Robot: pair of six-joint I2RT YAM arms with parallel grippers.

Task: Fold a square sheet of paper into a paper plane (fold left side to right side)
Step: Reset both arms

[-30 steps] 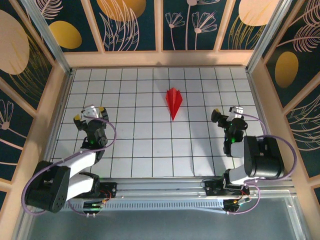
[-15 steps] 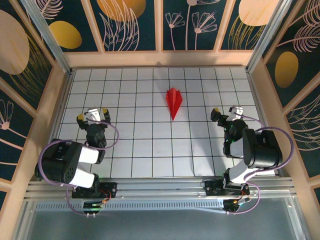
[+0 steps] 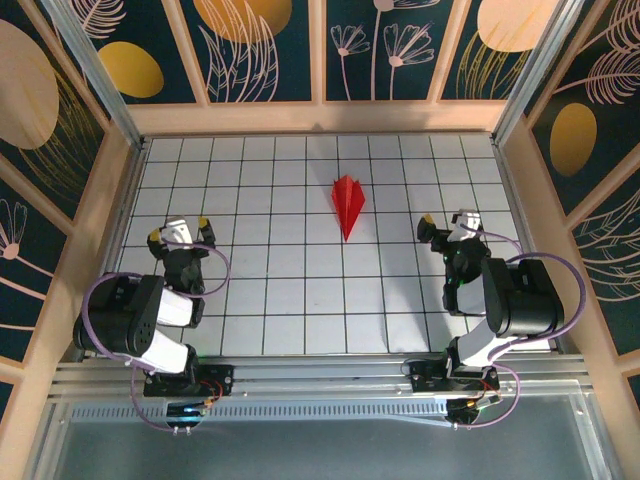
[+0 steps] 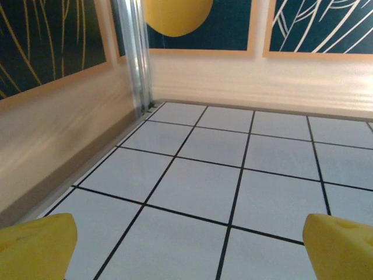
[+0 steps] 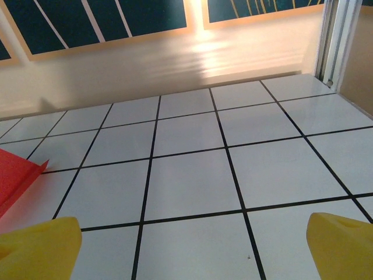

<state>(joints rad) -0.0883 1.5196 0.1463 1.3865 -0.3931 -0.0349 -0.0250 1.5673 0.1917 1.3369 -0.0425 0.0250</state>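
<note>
The paper plane [image 3: 347, 204] is a narrow red dart lying on the white grid table, its point toward the near edge, in the middle of the far half. A red corner of the paper plane [image 5: 14, 175] shows at the left edge of the right wrist view. My left gripper [image 3: 181, 233] stands open at the left side, far from the plane, yellow fingertips [image 4: 35, 245] wide apart over bare tiles. My right gripper [image 3: 450, 225] stands open to the right of the plane, about two tiles away, fingertips [image 5: 341, 242] apart with nothing between them.
The white grid table [image 3: 300, 300] is fenced by wooden walls with dark patterned panels. An aluminium post [image 4: 135, 52] stands in the far left corner, close ahead of the left gripper. Another post [image 5: 335, 38] stands at the far right.
The left arm has moved its elbow, and its gripper has stayed nearly in place. The right arm moved a little. The plane has not moved.
</note>
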